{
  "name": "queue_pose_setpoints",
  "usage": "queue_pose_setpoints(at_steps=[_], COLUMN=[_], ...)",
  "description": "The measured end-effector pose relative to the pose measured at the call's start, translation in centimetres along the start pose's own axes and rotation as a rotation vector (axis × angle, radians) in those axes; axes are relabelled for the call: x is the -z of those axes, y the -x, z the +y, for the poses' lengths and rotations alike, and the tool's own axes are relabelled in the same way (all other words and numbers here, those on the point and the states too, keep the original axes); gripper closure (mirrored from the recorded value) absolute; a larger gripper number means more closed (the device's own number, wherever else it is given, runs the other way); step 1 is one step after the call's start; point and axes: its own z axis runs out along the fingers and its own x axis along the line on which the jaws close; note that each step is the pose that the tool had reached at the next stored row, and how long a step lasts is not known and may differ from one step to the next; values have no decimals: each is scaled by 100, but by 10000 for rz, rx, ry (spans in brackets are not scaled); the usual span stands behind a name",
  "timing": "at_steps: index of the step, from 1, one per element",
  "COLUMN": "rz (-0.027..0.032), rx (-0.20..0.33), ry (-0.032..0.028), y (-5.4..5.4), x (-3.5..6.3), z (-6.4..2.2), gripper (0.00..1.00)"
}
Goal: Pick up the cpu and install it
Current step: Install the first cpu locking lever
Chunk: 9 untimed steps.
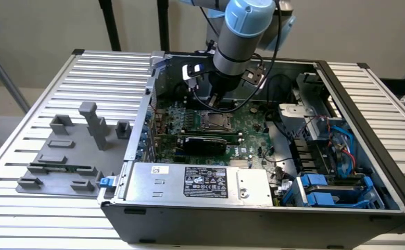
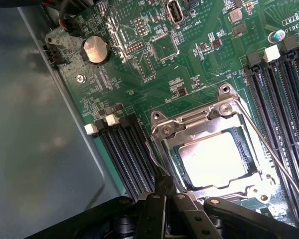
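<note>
Fingers [image 2: 163,189] tight together beside the socketed cpu [image 2: 214,159]; computer case [image 1: 258,213] on slatted table [image 1: 98,67], beige wall [image 1: 42,26].

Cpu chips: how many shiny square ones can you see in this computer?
1. The cpu lies in the metal-framed socket on the green motherboard, near the middle of the open case in the exterior view. More could be hidden behind the arm or other parts.
</note>
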Motion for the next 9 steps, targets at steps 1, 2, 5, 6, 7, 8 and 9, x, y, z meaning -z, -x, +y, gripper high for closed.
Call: queue_pose_setpoints(at_steps=[1,2,5,6,7,8,9], rz=[0,0,9,15,22,29,36], rx=[-4,-9,-46,-79,-120,-160,-186], ry=[-2,-2,6,12,20,28,32], y=[-1,-3,-9,-10,-10,-10,-10], x=[0,1,1,0,-1,-2,-4], z=[2,5,18,18,18,19,19], gripper=[89,89,89,89,89,89,89])
